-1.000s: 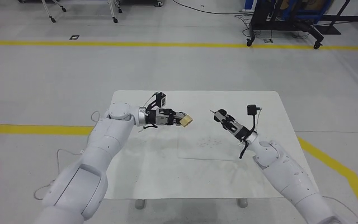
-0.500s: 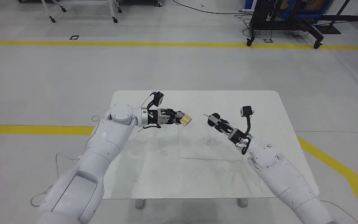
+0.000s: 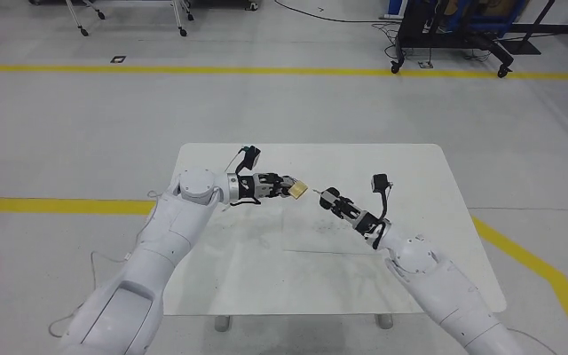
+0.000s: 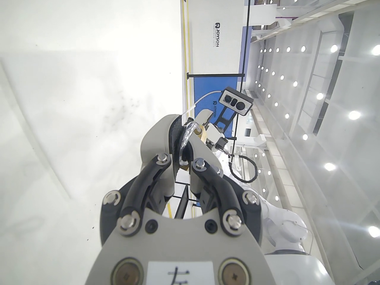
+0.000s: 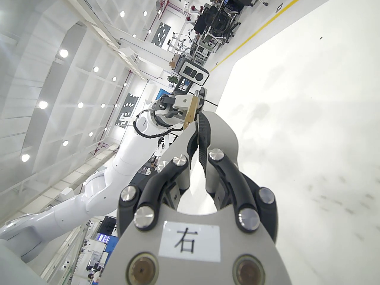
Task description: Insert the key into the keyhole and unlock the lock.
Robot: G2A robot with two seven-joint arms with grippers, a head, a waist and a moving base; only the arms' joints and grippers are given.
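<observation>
Since the earlier frame, the right gripper (image 3: 327, 196) had travelled left across the table (image 3: 417, 266) and closed most of the gap to the lock (image 3: 299, 188), while the left gripper (image 3: 286, 186) had kept nearly the same station. The left gripper was clamped on the lock, its fingers closed over the steel shackle, and held the brass body clear of the table, above the middle of the surface and slightly toward the far side. The body pointed right, toward the other arm. The right gripper's fingers were pressed fully together. A thin metal tip projecting from them, taken to be the key (image 4: 224, 149), was too small to identify with certainty. The right gripper stood just beside the lock, on its right, and the two did not appear to touch. The step in hand was judged to be the final approach and alignment, with insertion not yet begun. The next move would call for the key tip to be brought square to the keyhole face, with its blade matched to the slot. It would then need a straight push along the lock's axis while the left gripper held the body steady, and a turn after that. Count: one lock, one key, two grippers, one table.
</observation>
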